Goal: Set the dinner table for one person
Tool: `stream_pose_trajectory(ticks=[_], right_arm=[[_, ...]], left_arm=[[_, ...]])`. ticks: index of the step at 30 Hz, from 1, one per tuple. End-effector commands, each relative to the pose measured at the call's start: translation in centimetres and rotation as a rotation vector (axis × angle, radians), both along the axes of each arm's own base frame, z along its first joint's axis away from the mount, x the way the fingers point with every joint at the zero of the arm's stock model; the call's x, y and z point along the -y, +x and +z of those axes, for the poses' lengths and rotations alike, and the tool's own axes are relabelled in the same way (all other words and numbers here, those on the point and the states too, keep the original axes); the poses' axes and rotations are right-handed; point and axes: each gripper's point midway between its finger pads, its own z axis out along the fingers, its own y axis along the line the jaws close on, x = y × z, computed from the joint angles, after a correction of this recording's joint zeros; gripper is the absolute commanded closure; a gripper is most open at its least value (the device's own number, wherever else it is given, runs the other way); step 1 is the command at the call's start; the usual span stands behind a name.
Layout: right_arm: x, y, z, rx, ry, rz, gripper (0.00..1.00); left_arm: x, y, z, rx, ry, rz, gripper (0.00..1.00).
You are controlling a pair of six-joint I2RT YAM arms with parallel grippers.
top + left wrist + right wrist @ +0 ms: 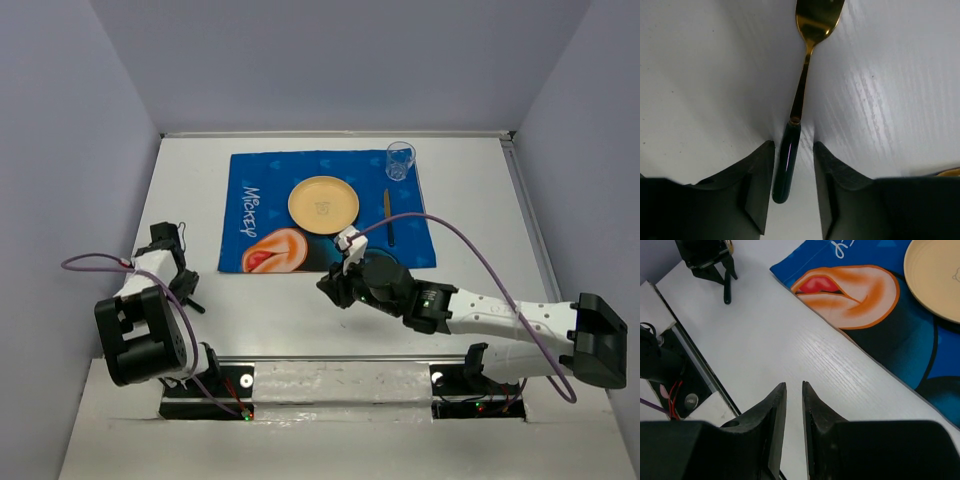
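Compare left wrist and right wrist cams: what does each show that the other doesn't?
Left wrist only: the gold neck and head of the utensil, close up, its dark handle between the parted fingers of the left gripper, not yet pinched. Right wrist only: the blue mat, the yellow plate, and the right gripper, narrowly parted and empty. Both: the white table, plus the left gripper and dark handle, small at the right wrist view's top left.

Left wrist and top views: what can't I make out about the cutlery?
Left wrist: utensil, head cut off by the top edge; spoon or fork unclear.
Left wrist: gold item at right edge, mostly behind a jaw.
Top external: left arm largely covers that utensil; piece on the mat too small to identify.
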Motion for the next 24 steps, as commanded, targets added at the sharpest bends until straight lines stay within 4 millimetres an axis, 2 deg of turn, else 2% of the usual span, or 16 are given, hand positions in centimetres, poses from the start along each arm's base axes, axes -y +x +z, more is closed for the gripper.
stream_pose_trajectory(ticks=[1,2,5,7,9,12,17,20,21,22,23,24], right_arm=[[-0.7,0.9,2.7,0.041,0.071,-0.020,0.75],[-0.6,0.9,2.8,0.043,0.072,-0.025,0.75],[-0.2,1.5,2.9,0.051,0.069,-0.052,0.75],[-0.2,1.5,2.7,0.050,0.067,-0.052,0.75],[-0.1,1.5,2.9,0.052,0.069,-0.054,0.75],[-0.1,1.3,3.5,0.055,0.087,-0.046,0.76],[0.5,1.5,4.7,0.063,0.113,-0.054,0.75],[1.3,1.8,5.2,0.064,0.124,-0.096,0.75],[1.9,2.3,5.4,0.071,0.122,-0.135,0.74],[2.6,2.9,5.5,0.075,0.118,-0.174,0.71],[3.3,3.0,5.9,0.079,0.117,-0.196,0.67],[4.1,3.4,6.1,0.083,0.118,-0.230,0.65]], left_arm=[[-1.1,0.4,-1.0,0.006,0.019,0.001,0.60],[-1.1,0.5,-1.2,0.009,0.017,-0.001,0.63],[-1.2,0.7,-1.4,0.015,0.015,-0.003,0.85],[-1.3,1.0,-0.8,0.044,0.022,-0.009,1.00],[-1.4,1.4,0.0,0.076,0.034,-0.014,1.00],[-1.9,2.5,2.3,0.161,0.072,-0.043,1.00],[-1.8,4.6,8.7,0.360,0.159,-0.163,1.00],[1.0,7.0,12.6,0.507,0.181,-0.308,1.00],[2.9,8.4,14.5,0.575,0.184,-0.381,1.00],[2.9,8.6,15.6,0.603,0.194,-0.382,1.00],[5.1,9.8,16.9,0.660,0.191,-0.464,1.00],[6.1,10.5,17.5,0.673,0.202,-0.532,1.00]])
